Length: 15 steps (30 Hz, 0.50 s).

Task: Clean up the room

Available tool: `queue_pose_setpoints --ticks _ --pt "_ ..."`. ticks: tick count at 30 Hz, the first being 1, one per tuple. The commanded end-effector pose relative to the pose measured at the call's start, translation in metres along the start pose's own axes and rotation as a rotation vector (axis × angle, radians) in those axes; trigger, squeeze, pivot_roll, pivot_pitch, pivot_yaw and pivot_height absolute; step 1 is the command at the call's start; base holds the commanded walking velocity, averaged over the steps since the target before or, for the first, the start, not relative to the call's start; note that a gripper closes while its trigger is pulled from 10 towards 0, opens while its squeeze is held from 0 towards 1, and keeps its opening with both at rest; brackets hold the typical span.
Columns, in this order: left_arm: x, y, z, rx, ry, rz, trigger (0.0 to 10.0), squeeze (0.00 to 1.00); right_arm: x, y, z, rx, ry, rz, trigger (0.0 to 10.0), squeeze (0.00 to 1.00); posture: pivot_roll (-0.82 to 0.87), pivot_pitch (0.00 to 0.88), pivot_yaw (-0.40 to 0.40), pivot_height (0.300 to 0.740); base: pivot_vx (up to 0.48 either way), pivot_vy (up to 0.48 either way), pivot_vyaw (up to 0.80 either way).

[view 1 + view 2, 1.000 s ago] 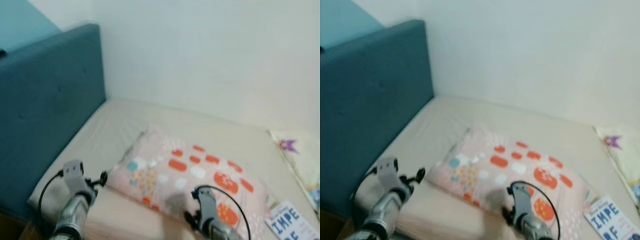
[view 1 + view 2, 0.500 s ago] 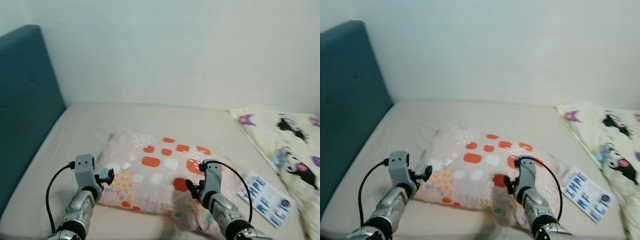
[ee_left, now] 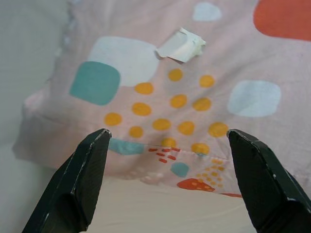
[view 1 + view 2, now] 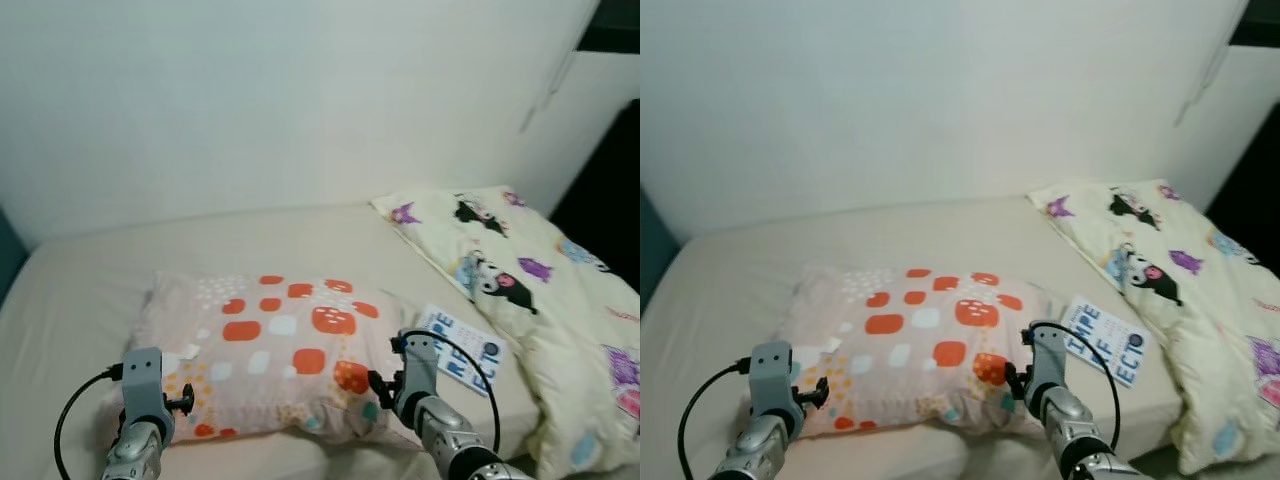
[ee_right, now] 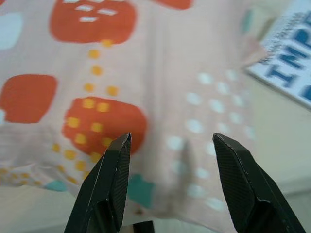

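The pillow (image 4: 270,355) lies flat on the bed (image 4: 90,280), its long axis running across in front of me, from my left to my right. Both of my end effectors sit at its near edge, one toward each end of that axis. My left end effector (image 4: 805,393) is at the near left corner; my right end effector (image 4: 385,385) is at the near right corner, by the orange patch.

Both are spread wide and hold nothing. In the left wrist view the fingers (image 3: 80,182) frame the pillow's dotted corner just ahead, with a small white tag (image 3: 181,44) farther up the cloth. In the right wrist view the fingers (image 5: 109,187) frame the pillow's edge likewise.

Neither arm is clearly nearer; my whole body is turning right, toward the blanket, carrying both end effectors along above the pillow.

A book (image 4: 462,350) lies just right of the pillow, beside a printed blanket (image 4: 520,270).
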State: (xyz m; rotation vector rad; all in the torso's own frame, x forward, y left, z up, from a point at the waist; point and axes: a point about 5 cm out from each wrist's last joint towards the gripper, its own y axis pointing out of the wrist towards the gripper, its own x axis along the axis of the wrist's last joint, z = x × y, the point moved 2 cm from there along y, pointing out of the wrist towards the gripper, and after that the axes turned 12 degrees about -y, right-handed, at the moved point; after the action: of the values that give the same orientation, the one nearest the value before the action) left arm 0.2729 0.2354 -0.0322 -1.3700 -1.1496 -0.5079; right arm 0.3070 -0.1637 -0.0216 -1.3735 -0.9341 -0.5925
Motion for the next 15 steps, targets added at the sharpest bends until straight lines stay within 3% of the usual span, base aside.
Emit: queue_pose_setpoints --ticks 1,9,10,15 --pt "0.001 0.000 0.008 0.030 0.006 0.002 10.0 0.00 -0.002 0.000 0.006 0.011 -0.005 0.006 10.0 0.00 0.01 0.019 -0.075 0.732 0.000 0.000 -0.77" --pt "0.013 0.003 0.005 0.040 -0.006 -0.037 10.0 0.00 -0.001 0.000 0.006 0.011 -0.017 0.001 10.0 0.00 0.01 0.021 -0.073 0.732 0.000 0.000 -0.78" --pt "0.025 0.007 -0.001 0.022 -0.040 -0.077 10.0 0.00 -0.002 0.000 0.005 0.006 -0.029 -0.003 10.0 0.00 0.01 0.022 -0.070 0.732 0.000 0.000 0.00" --pt "0.038 0.011 -0.008 -0.002 -0.058 -0.116 10.0 0.00 -0.002 0.000 0.004 0.004 -0.033 -0.004 10.0 0.00 0.01 0.023 -0.070 0.732 0.000 0.000 0.00"
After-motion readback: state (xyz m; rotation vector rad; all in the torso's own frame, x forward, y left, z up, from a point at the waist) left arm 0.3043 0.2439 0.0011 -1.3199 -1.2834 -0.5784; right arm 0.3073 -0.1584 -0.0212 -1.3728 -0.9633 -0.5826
